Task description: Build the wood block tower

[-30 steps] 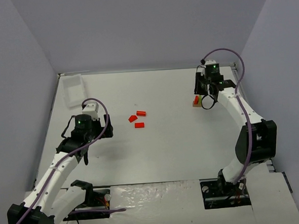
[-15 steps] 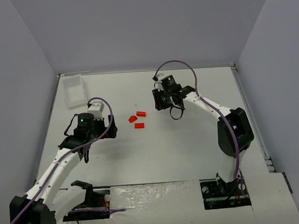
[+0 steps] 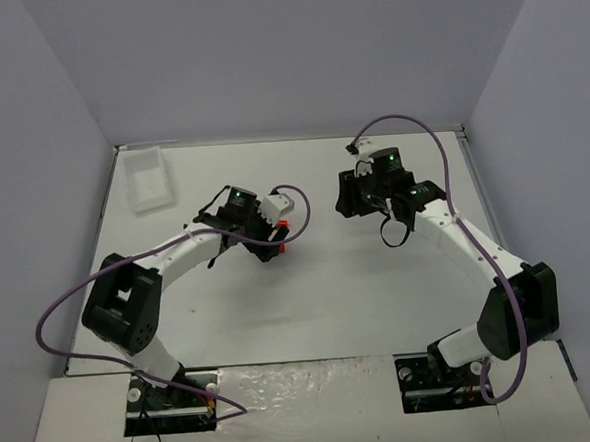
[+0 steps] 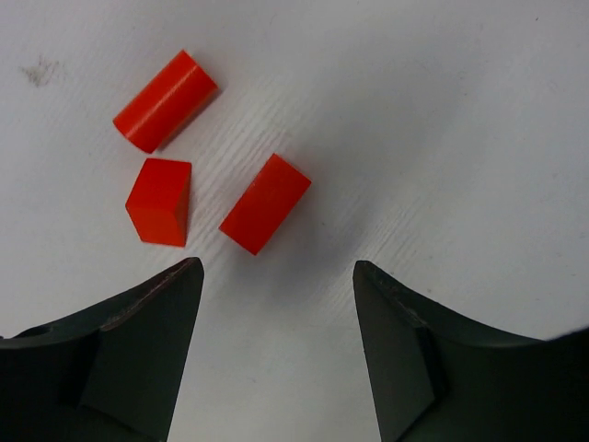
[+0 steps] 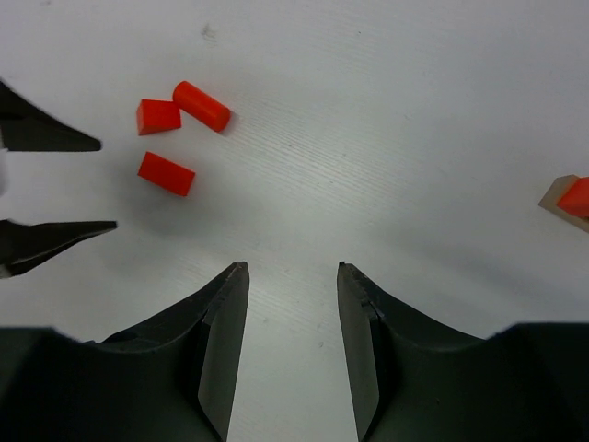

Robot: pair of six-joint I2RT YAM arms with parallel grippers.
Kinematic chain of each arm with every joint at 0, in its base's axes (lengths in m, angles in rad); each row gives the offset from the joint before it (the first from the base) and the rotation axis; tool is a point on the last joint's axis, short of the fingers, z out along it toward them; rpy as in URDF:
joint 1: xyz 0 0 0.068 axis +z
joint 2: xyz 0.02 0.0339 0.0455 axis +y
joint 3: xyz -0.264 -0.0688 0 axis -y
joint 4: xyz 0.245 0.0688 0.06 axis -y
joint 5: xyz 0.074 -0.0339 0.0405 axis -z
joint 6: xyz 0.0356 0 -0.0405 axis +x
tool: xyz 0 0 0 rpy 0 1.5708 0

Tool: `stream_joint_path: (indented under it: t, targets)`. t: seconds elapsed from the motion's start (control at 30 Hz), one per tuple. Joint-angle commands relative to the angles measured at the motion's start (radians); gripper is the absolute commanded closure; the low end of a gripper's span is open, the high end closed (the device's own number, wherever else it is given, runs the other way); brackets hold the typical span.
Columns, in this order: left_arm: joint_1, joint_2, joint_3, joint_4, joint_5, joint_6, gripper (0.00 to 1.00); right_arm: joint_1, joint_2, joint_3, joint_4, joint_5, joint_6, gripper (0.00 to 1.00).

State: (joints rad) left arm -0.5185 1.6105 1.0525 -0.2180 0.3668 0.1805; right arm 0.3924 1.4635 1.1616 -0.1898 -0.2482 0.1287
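Three loose red blocks lie together in the left wrist view: a round one [image 4: 166,101], a short one [image 4: 159,201] and an oblong one [image 4: 265,203]. My left gripper [image 4: 276,276] is open and empty just short of them, the oblong block nearest. The top view shows it [image 3: 274,238] at two of the red blocks [image 3: 282,225]. My right gripper [image 5: 293,267] is open and empty over bare table and faces the same blocks [image 5: 167,173]. The tower's tan base with a red block on it [image 5: 571,198] shows at that view's right edge. The yellow-green stick is out of view.
A clear white tray [image 3: 147,178] stands at the back left corner. The left gripper's fingertips [image 5: 64,140] show at the left edge of the right wrist view. Grey walls close the table at the back and sides.
My left arm has swung right and forward to the red blocks. My right arm left the tower base, went left to mid-table, then came back partly right.
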Motion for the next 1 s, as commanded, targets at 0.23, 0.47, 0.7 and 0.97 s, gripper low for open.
stream_joint_path:
  t: [0.23, 0.47, 0.7, 0.97]
  targets:
    - [-0.020, 0.245, 0.271, -0.121, 0.058, 0.298, 0.37, -0.085, -0.195, -0.095, 0.025, -0.148, -0.014, 0.57]
    - [-0.021, 0.296, 0.316, -0.220, 0.071, 0.339, 0.40, -0.107, -0.229, -0.128, 0.026, -0.163, -0.011, 0.56]
    - [-0.027, 0.342, 0.342, -0.263, 0.020, 0.336, 0.49, -0.118, -0.219, -0.127, 0.026, -0.160, -0.026, 0.56]
    - [-0.040, 0.316, 0.333, -0.260, 0.002, 0.344, 0.92, -0.122, -0.211, -0.108, 0.025, -0.189, -0.023, 0.56]
